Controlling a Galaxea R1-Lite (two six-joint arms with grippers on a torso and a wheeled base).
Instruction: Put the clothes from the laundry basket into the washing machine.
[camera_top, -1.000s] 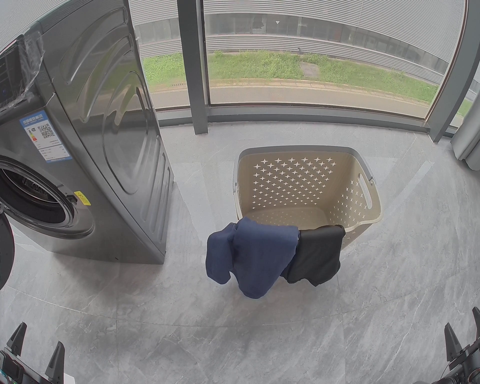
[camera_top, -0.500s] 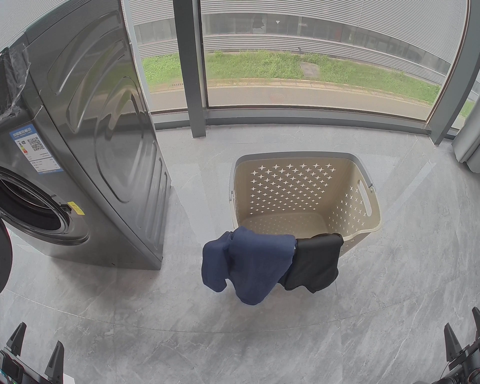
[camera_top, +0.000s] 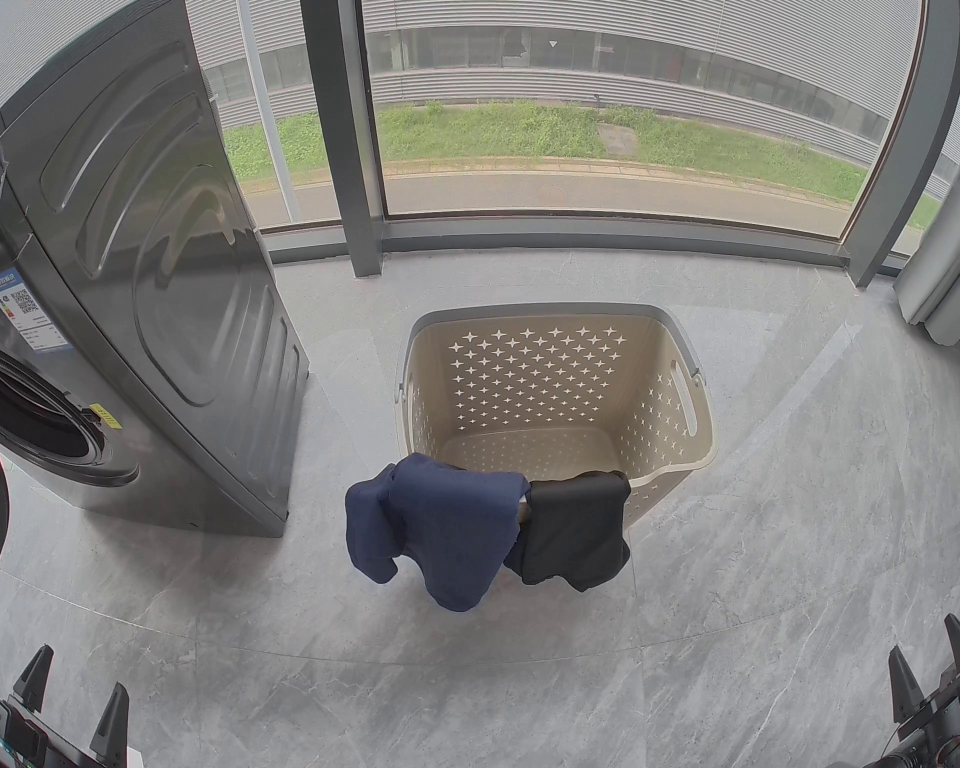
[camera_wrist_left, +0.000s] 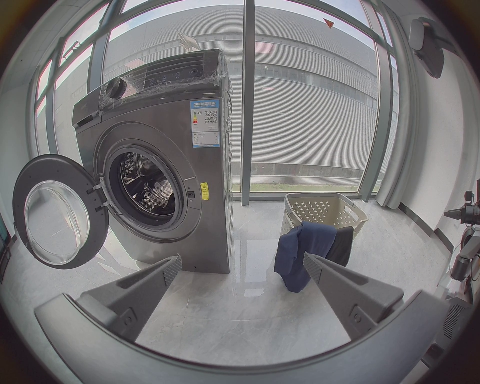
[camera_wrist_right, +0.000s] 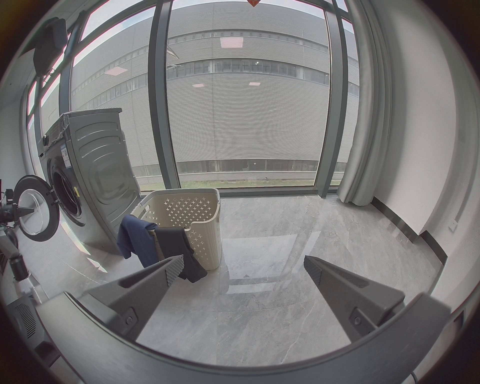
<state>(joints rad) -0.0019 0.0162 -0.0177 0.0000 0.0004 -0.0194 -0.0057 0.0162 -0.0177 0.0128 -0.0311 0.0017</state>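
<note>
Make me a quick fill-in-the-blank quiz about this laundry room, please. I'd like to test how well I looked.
1. The washing machine's round door stands ___.
2. Beside the blue garment, over the laundry basket's near rim, hangs a ___ garment.
3. The left gripper and right gripper are both open, holding ___.

Missing words: open; black; nothing.
</note>
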